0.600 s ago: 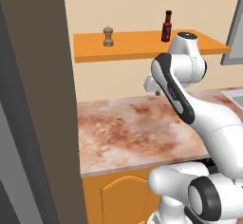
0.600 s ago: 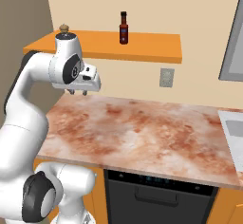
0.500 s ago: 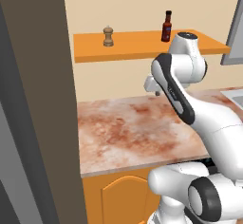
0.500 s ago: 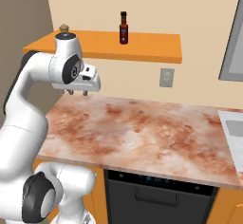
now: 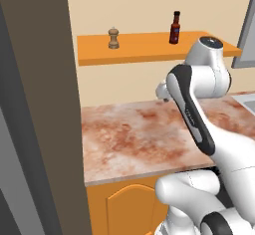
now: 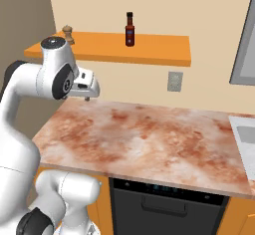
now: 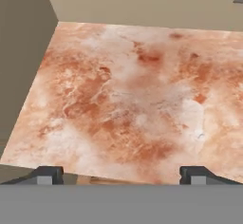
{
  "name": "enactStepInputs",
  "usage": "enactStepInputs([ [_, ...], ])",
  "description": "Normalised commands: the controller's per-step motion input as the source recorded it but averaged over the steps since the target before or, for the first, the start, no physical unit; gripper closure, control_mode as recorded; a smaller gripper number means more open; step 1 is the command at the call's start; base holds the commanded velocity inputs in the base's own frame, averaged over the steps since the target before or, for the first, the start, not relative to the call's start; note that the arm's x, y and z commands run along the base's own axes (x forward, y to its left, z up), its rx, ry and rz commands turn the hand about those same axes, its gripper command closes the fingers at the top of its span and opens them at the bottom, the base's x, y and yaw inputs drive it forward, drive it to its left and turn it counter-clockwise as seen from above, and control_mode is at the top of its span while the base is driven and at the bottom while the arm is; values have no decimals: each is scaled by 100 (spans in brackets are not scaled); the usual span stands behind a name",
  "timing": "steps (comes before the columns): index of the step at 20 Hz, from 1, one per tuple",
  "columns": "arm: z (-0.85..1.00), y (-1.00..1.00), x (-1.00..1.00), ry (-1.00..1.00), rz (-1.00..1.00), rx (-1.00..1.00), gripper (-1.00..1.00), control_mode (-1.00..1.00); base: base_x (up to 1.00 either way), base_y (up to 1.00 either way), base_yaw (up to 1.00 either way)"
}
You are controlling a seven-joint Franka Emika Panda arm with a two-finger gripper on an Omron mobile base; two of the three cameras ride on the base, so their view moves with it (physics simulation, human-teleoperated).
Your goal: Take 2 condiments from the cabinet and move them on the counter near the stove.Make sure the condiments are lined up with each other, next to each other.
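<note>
On the orange cabinet shelf (image 5: 149, 49) stand the two condiments, well apart: a small tan pepper mill (image 5: 113, 38) toward the left and a dark-red sauce bottle (image 5: 175, 28) toward the right. The right base view has the mill (image 6: 67, 34) behind the arm and the bottle (image 6: 130, 29) in the open. My gripper (image 6: 87, 97) hangs below the shelf over the front left of the mottled counter (image 6: 149, 139), pointing down. In the hand view the gripper (image 7: 121, 174) is open, nothing between its fingertips (image 7: 47, 173). The stove is out of view.
A tall dark panel (image 5: 40, 104) bounds the counter on the left. A sink (image 6: 244, 134) lies at the right end, a grey-framed window is above it. A wall outlet (image 6: 174, 81) sits under the shelf. A black appliance front (image 6: 164, 204) is below the counter.
The arm's upper joint has drawn back a little from the wall. The gripper stays open, and the condiments have not moved.
</note>
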Motion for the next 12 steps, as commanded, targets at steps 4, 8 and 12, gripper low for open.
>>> enactStepInputs([
  [4, 32, 24, 11, -31, 0, 0, -100, -100, 0, 0, 0],
  [8, 61, 30, 30, -16, 0, 3, -100, -100, 0, 0, 0],
  [12, 71, 31, 31, -1, 0, 2, -100, -100, 0, 0, 0],
])
